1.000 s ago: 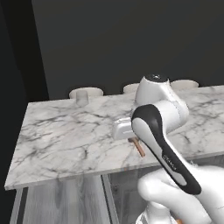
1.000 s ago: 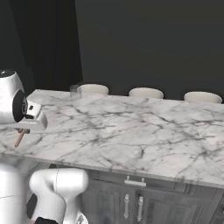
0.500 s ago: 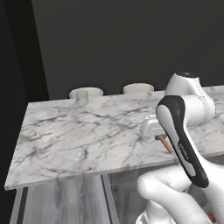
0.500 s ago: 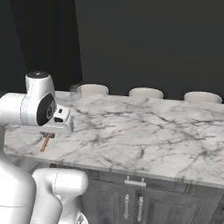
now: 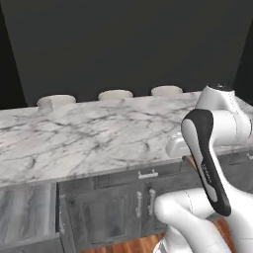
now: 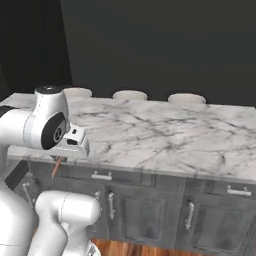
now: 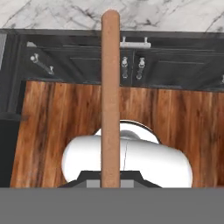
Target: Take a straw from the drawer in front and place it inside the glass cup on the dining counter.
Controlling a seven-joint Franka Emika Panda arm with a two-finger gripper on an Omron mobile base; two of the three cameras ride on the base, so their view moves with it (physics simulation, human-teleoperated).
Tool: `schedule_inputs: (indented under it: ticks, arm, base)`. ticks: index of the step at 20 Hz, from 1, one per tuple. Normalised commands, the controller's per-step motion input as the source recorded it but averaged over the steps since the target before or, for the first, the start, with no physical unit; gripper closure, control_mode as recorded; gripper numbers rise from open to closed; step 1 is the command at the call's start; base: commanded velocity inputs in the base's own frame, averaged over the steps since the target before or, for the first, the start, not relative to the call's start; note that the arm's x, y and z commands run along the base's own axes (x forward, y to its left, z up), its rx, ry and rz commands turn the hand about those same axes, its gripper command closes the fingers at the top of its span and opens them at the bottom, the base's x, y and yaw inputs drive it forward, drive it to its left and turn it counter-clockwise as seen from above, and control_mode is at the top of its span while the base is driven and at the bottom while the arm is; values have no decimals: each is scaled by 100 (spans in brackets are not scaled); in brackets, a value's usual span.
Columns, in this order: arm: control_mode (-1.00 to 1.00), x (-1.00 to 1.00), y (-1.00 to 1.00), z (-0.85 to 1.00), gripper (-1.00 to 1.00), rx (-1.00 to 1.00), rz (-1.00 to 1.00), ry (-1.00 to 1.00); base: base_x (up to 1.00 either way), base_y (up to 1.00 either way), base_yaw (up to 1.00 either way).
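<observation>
- The gripper (image 6: 59, 161) is clamped on the straw (image 7: 110, 96), which hangs below it (thin, could slip).
- Cup only faintly seen on the counter (image 6: 165, 132); a blind swing might miss.

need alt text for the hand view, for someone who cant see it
A thin, straight orange-brown straw runs up the middle of the picture from the claw at the bottom. Past it lie a brown wood-plank floor, dark grey cabinet fronts with silver handles, and a strip of white-grey marble counter along the top.
</observation>
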Motion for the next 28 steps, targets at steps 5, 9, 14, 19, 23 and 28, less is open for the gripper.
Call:
schedule_inputs:
  ticks: [5, 9, 14, 19, 23, 28]
  arm:
    - [100, 0, 0, 0, 100, 0, 0, 0]
    - [100, 0, 0, 0, 100, 0, 0, 0]
    - [100, 0, 0, 0, 100, 0, 0, 0]
    - [100, 0, 0, 0, 100, 0, 0, 0]
    - [100, 0, 0, 0, 100, 0, 0, 0]
    - [100, 0, 0, 0, 100, 0, 0, 0]
  base:
    - [8, -100, -5]
    - [34, -100, -2]
    - [41, -100, 0]
    - [48, -100, 0]
    - [53, -100, 0]
    - [54, -100, -1]
